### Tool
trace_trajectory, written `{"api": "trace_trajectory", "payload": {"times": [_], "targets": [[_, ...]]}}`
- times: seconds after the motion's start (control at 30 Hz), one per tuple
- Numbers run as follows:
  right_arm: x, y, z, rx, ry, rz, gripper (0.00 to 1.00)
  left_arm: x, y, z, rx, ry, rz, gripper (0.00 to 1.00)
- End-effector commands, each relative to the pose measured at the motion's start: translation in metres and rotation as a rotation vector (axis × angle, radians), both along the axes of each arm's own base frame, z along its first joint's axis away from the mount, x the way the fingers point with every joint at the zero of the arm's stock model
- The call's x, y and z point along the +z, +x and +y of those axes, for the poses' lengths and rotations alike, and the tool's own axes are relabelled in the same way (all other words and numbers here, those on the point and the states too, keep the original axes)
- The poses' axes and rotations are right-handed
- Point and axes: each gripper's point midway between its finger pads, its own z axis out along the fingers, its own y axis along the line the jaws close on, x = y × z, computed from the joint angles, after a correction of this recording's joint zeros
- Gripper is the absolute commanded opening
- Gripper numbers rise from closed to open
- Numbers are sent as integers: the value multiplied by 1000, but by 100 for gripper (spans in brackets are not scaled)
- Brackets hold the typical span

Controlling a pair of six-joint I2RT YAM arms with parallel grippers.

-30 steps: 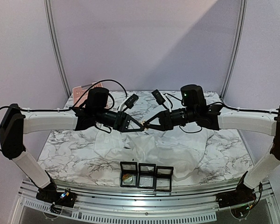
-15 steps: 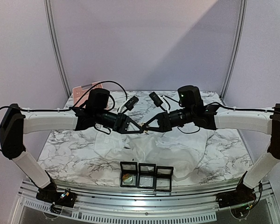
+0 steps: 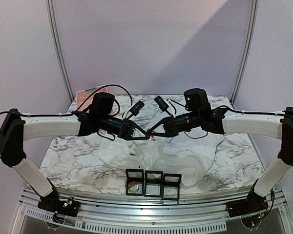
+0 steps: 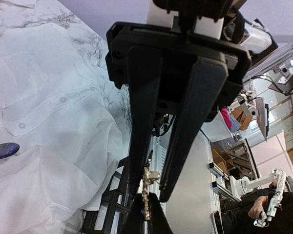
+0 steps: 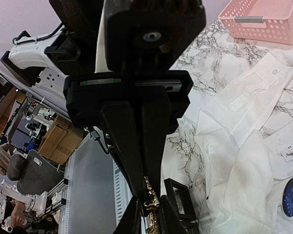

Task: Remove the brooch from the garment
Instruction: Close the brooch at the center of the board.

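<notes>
From above, the two arms meet over the middle of the white marble-patterned table (image 3: 73, 156). The left gripper (image 3: 146, 137) and the right gripper (image 3: 155, 136) point tip to tip, with a small gold-coloured metal brooch (image 3: 150, 138) in the air between them. Below them the large white wrinkled shirt (image 3: 161, 158) lies spread on the table. Three black-framed clear display boxes (image 3: 153, 183) stand in a row at the near edge, touching the shirt's hem. The leftmost box (image 3: 135, 182) holds a small golden item. A pink perforated plastic basket (image 3: 88, 94) sits at the far left corner, its inside hidden behind the left arm.

The left wrist view shows the left gripper (image 4: 149, 190) closed tight, with the brooch (image 4: 147, 178) pinched at its tips. The brooch's lower end runs down between the right gripper's (image 4: 146, 224) tips. The shirt (image 4: 53, 122) lies below with a dark blue round tag (image 4: 2, 150) on it, and the display boxes (image 4: 105, 209) stand beside its edge.

In the right wrist view, the right gripper (image 5: 147, 187) has its fingers drawn nearly together, with the brooch (image 5: 151, 200) at their tips. Whether they actually clamp it cannot be told. The basket (image 5: 283, 24) has a grey strip (image 5: 248, 19) lying at its rim. The shirt (image 5: 244, 122) carries a white label (image 5: 289, 151) just above the blue tag (image 5: 291, 191).
</notes>
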Motion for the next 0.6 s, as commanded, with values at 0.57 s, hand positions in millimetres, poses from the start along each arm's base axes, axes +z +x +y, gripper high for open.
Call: {"api": "trace_trajectory", "payload": {"times": [0.57], "targets": [[-53,61,-37,-425,-250,0,0,51,-5,4,-7,-106,-160,0]]}}
